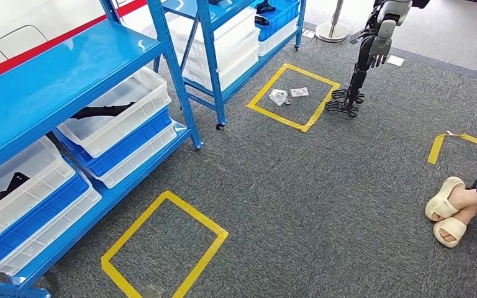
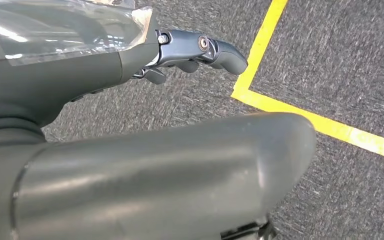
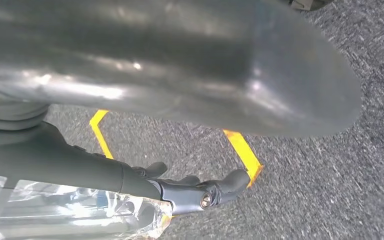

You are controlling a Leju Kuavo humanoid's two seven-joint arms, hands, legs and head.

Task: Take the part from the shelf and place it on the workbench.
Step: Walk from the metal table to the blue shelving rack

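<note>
In the left wrist view clear plastic (image 2: pixel 55 30) covers part of my left hand (image 2: pixel 105 70), whose dark fingers (image 2: pixel 205 50) curl beside it above the carpet. The right wrist view has the same kind of clear plastic on my right hand (image 3: pixel 80 170), its fingers (image 3: pixel 205 192) curled at the plastic's edge. The blue shelf (image 1: pixel 68 74) stands at the left of the head view. Its white bins hold black parts (image 1: pixel 102 112) (image 1: pixel 0 189).
Yellow tape squares (image 1: pixel 164 245) (image 1: pixel 293 96) mark the grey carpet; the far one holds clear bags (image 1: pixel 279 96). Another robot (image 1: pixel 366 56) stands beyond it. A seated person's sandalled feet (image 1: pixel 450 208) are at the right. Yellow tape (image 2: pixel 260 65) runs under my left hand.
</note>
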